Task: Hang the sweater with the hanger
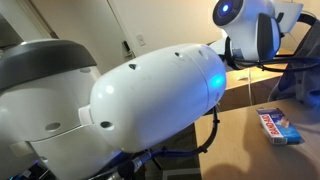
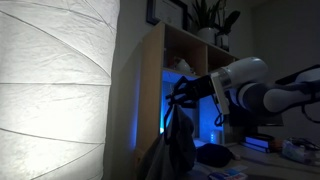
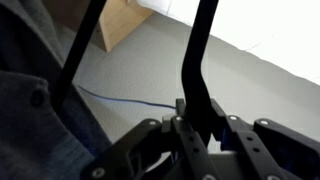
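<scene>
In the wrist view my gripper is shut on a black bar of the hanger, which rises between the two fingers. A second hanger bar slants up on the left. The grey-blue sweater fills the left side of this view, draped against that bar. In an exterior view the gripper holds the hanger in front of the wooden cabinet, and the sweater hangs down from it as a dark limp shape. The arm's white body hides the gripper in the other one, but part of the sweater shows at the right edge.
A tan wooden cabinet with open shelves stands behind the gripper, a plant on top. A big white lamp shade fills the left. A blue-and-white box lies on the table. A blue cable runs across the pale floor.
</scene>
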